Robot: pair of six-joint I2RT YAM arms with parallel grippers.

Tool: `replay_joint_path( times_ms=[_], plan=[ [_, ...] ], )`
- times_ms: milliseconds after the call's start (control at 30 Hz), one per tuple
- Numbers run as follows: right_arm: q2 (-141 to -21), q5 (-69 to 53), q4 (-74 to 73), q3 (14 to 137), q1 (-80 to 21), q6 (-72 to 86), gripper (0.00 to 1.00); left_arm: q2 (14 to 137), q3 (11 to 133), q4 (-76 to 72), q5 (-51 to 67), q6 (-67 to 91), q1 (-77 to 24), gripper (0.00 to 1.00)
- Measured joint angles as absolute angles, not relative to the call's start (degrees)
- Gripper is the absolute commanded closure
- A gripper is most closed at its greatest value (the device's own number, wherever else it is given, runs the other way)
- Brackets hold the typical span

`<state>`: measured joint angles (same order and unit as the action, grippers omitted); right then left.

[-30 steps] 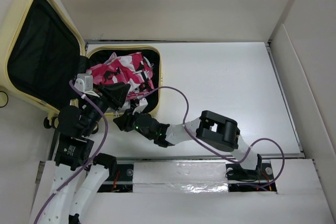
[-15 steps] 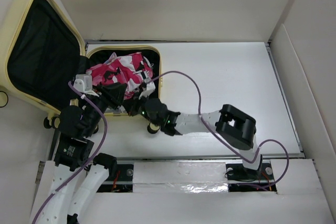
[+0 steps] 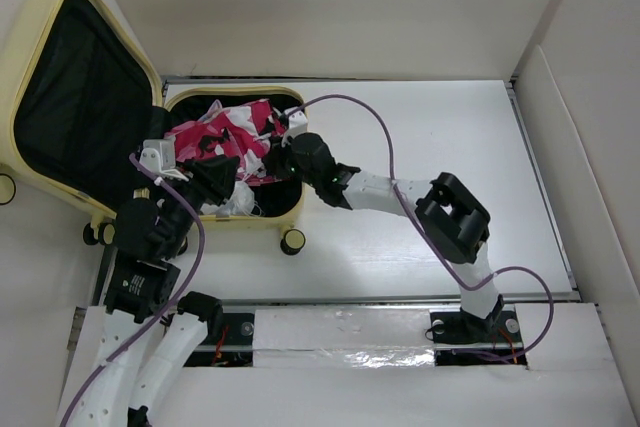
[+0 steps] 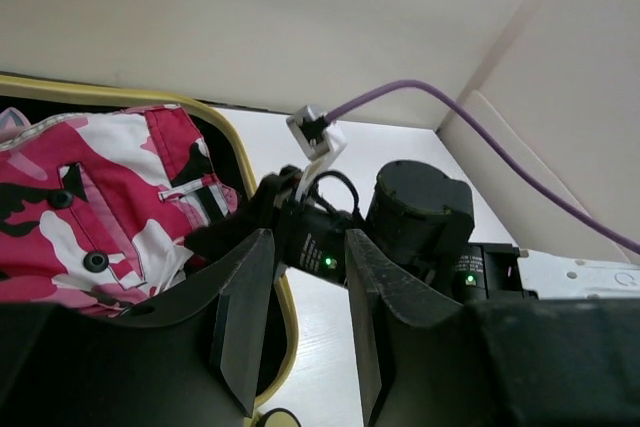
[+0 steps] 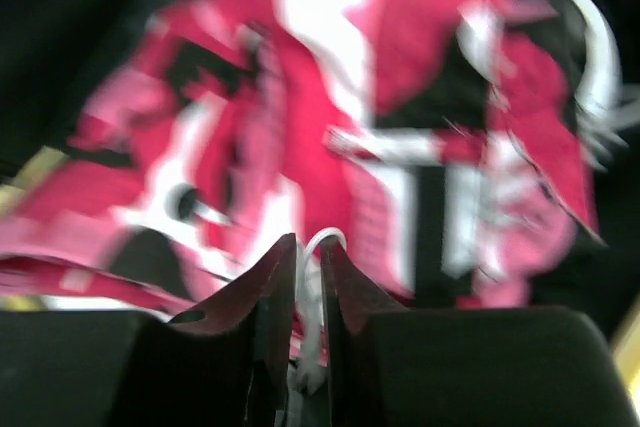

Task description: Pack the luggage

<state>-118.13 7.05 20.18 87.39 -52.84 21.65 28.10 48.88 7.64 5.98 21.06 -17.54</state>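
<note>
The pale yellow luggage (image 3: 250, 222) lies open, its black-lined lid (image 3: 80, 97) tipped back at the left. A pink, white and black camouflage garment (image 3: 225, 132) fills the base; it also shows in the left wrist view (image 4: 90, 197) and, blurred, in the right wrist view (image 5: 300, 97). My right gripper (image 3: 281, 152) reaches over the base's right rim and is shut on a white drawstring (image 5: 322, 247) of the garment. My left gripper (image 3: 222, 177) hovers open and empty over the near part of the base (image 4: 307, 242), facing the right arm's wrist (image 4: 420, 212).
A yellow-and-black wheel (image 3: 292, 242) sticks out at the luggage's near right corner. The right arm's purple cable (image 3: 360, 107) arcs above the white table (image 3: 430, 147). Beige walls enclose the table at the back and right.
My right arm has swung from the luggage's near edge up to its right rim and into the base, uncovering the wheel. My left arm has barely moved.
</note>
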Motion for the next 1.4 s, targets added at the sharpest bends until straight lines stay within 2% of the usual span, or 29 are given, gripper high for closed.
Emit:
replay_joint_path(
  times_ms=[133, 267, 300, 567, 633, 667, 700, 733, 800, 833, 867, 1000, 1167, 1400],
  plan=[
    [-116.6, 5.7, 19.5, 80.7, -52.5, 20.7, 0.67, 29.3, 48.7, 7.7, 6.1, 21.1, -17.5, 0.68],
    [-112.9, 4.6, 19.6, 75.4, -52.6, 20.4, 0.41, 29.9, 48.2, 8.7, 6.2, 21.1, -17.5, 0.66],
    [-111.3, 4.5, 19.2, 74.3, -52.8, 20.3, 0.39, 30.0, 48.2, 9.1, 6.2, 21.1, -17.5, 0.64],
    [-98.8, 4.3, 14.4, 69.9, -52.9, 18.5, 0.36, 30.0, 47.9, 11.7, 3.7, 22.6, -17.5, 0.61],
    [-94.8, 4.0, 13.7, 68.6, -52.9, 17.4, 0.67, 30.3, 47.9, 12.6, 0.9, 23.5, -17.6, 0.61],
    [-92.6, 3.8, 13.5, 67.6, -52.9, 17.1, 0.79, 30.6, 48.1, 13.3, -1.1, 24.0, -17.6, 0.61],
    [-90.3, 3.6, 13.1, 66.6, -52.9, 16.6, 0.95, 31.1, 48.4, 14.2, -3.3, 24.5, -17.6, 0.57],
    [-88.0, 3.4, 12.8, 65.6, -52.9, 16.2, 1.00, 31.7, 48.9, 15.3, -6.4, 25.1, -17.6, 0.55],
    [-83.3, 3.0, 12.5, 63.2, -52.9, 15.8, 1.00, 33.6, 50.3, 16.2, -11.1, 26.0, -17.6, 0.49],
    [-80.5, 2.9, 12.4, 61.2, -52.9, 15.4, 1.00, 34.6, 51.1, 16.6, -14.0, 26.5, -17.6, 0.57],
    [-77.9, 2.9, 12.5, 59.3, -52.9, 15.0, 1.00, 35.8, 51.9, 16.8, -17.0, 27.4, -17.6, 0.75],
    [-69.8, 1.7, 11.9, 52.7, -51.3, 13.8, 0.99, 41.9, 55.8, 19.2, -26.5, 31.2, -16.6, 1.00],
    [-66.9, 0.5, 10.2, 49.6, -46.3, 13.0, 1.00, 48.1, 58.6, 23.6, -30.8, 36.5, -10.2, 1.00],
    [-66.5, -2.9, 10.3, 46.2, -40.4, 12.9, 0.99, 48.1, 58.7, 32.9, -33.6, 39.8, 7.4, 1.00]
  ],
)
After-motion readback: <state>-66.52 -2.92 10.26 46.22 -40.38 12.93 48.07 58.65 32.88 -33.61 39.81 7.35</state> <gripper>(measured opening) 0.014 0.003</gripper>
